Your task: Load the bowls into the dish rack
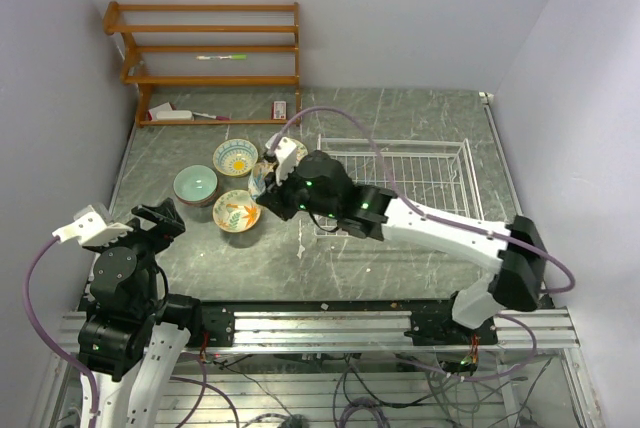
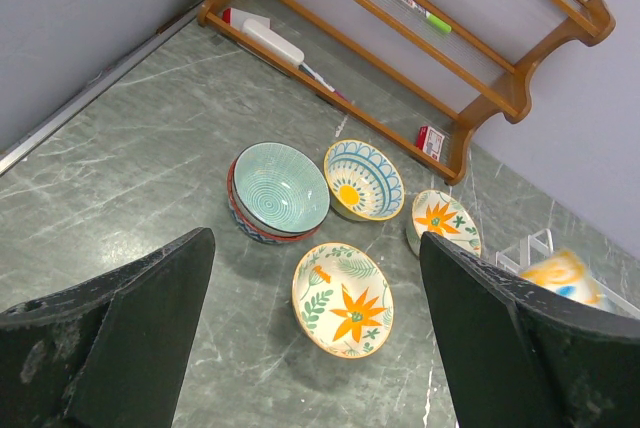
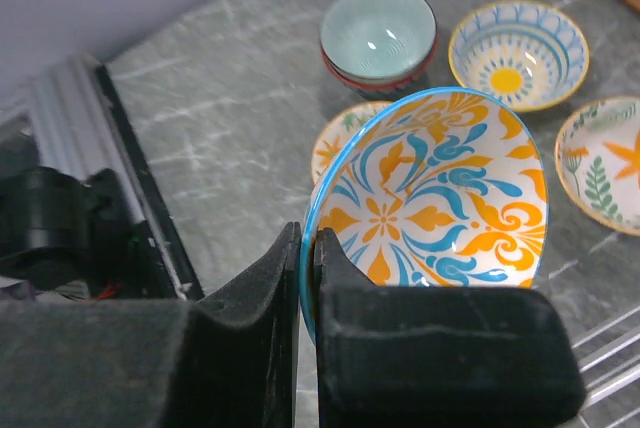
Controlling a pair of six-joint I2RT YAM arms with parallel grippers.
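The blue-and-orange floral ceramic bowl [image 3: 440, 178] hangs tilted on edge in my right claw [image 3: 308, 248], which is clenched on nothing more than its thin rim, above the grey-green marbled desk [image 1: 330, 258] and just left of the white wire dish rack [image 1: 395, 141]. That pinch is my worry: glazed ceramic is likely slick, and with the weight hanging off to one side the bowl could swing or slide out during a quick turn. Right beneath it sits a small cream bowl with an orange flower [image 2: 443, 220], so a slip would probably crack two bowls. The leaf-and-orange-flower bowl [image 1: 237, 210], the blue-and-yellow sun bowl [image 1: 235, 158] and the pale teal bowl nested in a reddish-brown one [image 1: 195, 185] crowd the left side, leaving no room that way. To the right the rack's low wall is the edge to clear; carried too low, the bowl's lip would catch the wire. No bowl shows inside the rack, so room there looks generous. My purple cable [image 1: 340, 118] loops over the rack's far corner and might snag. The brown wooden shelf unit [image 1: 210, 48] bounds the far side. My left claw [image 2: 312, 243] is spread wide, grasping nothing, well apart at the near left.
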